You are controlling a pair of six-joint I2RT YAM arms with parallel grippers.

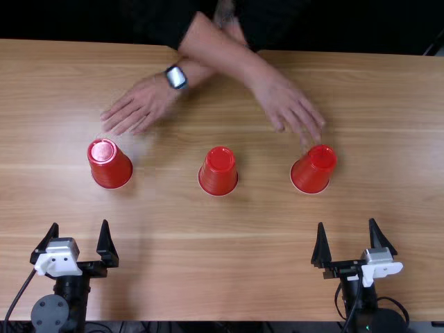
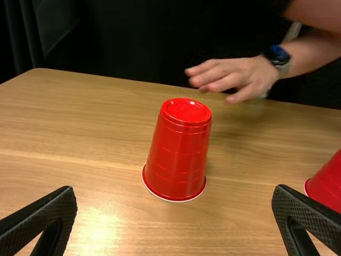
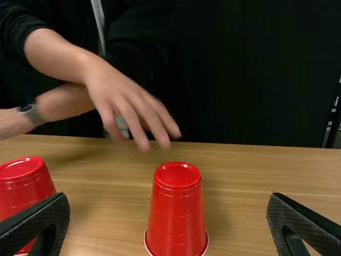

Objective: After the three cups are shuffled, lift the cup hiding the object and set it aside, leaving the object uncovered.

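Note:
Three red cups stand upside down in a row across the table: the left cup point(image 1: 109, 164) point(image 2: 178, 149), the middle cup point(image 1: 219, 171) point(image 2: 327, 182) point(image 3: 21, 186) and the right cup point(image 1: 314, 168) point(image 3: 176, 212). A person's crossed arms hover behind them. One hand point(image 1: 135, 107) point(image 2: 234, 77), with a wrist watch, is just behind the left cup. The other hand point(image 1: 291, 111) point(image 3: 128, 106) is just behind the right cup, fingertips close to its top. My left gripper point(image 1: 78, 239) stands open near the table's front edge, in front of the left cup. My right gripper point(image 1: 349, 239) stands open in front of the right cup. The hidden object is out of sight.
Bare wooden table point(image 1: 222, 229) lies between the cups and both grippers. The person's dark sleeves point(image 1: 208, 17) rise at the far edge.

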